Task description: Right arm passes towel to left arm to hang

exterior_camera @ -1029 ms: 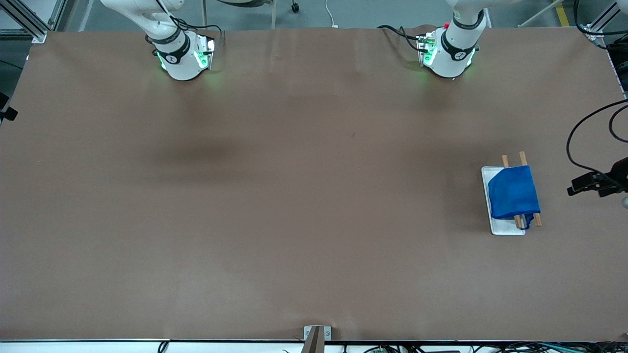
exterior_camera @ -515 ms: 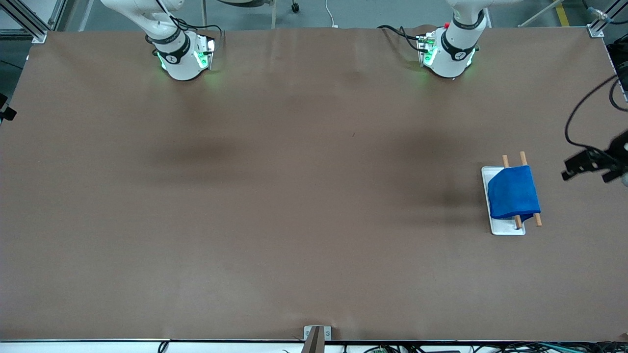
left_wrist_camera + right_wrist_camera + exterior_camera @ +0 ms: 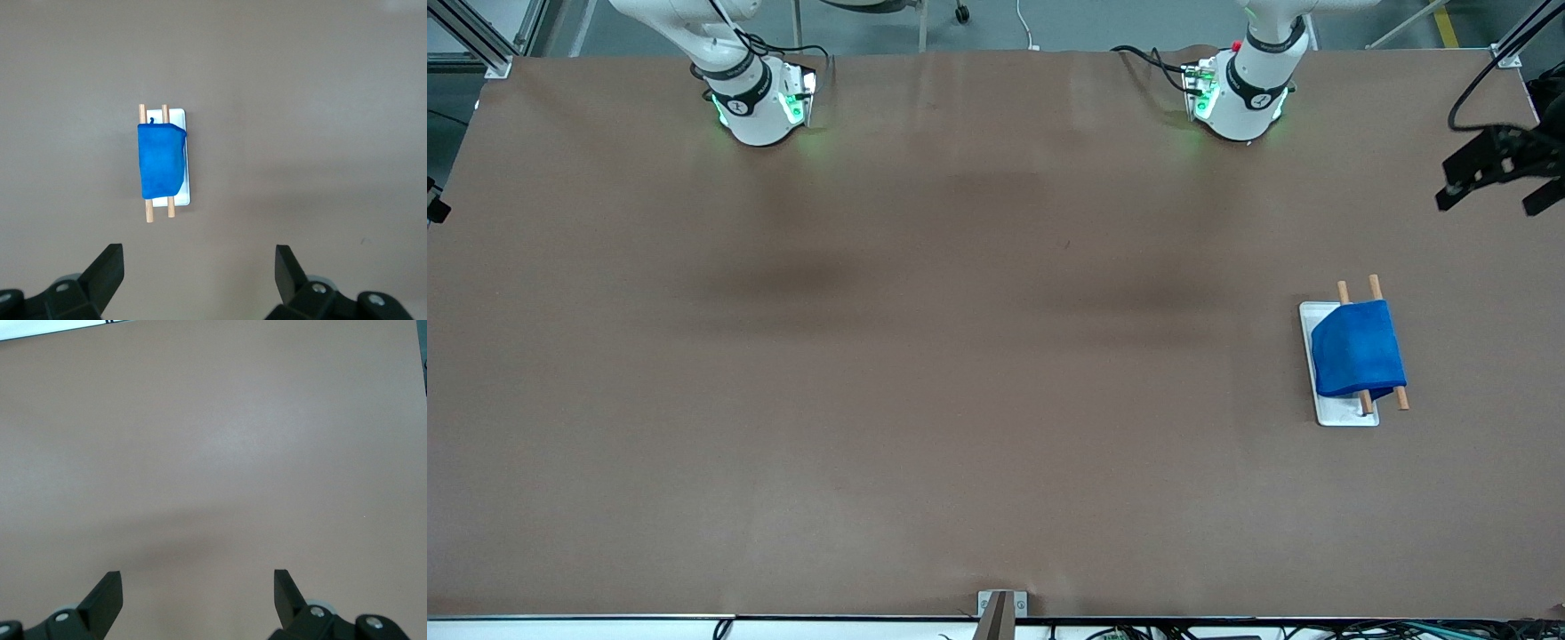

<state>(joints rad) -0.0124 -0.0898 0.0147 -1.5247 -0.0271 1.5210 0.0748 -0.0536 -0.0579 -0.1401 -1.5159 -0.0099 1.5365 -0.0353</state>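
Observation:
The bright blue towel (image 3: 1356, 348) hangs folded over two wooden dowels (image 3: 1401, 400) of a small rack with a white base (image 3: 1343, 415), toward the left arm's end of the table. It also shows in the left wrist view (image 3: 160, 163), with the rack's base (image 3: 186, 195) beside it. My left gripper (image 3: 1489, 188) is open and empty, high over the table's edge at the left arm's end, apart from the rack; its fingers (image 3: 107, 270) frame bare table. My right gripper (image 3: 198, 590) is open and empty over bare brown table; the front view shows only a black tip of it.
The two arm bases (image 3: 758, 102) (image 3: 1240, 93) stand along the table's edge farthest from the front camera. Black cables (image 3: 1480, 76) hang by the left arm's end. A small metal bracket (image 3: 1000, 609) sits at the table's nearest edge.
My left gripper has drawn away from the rack along the table's edge, toward the side where the arm bases stand. The towel and the rack have not moved.

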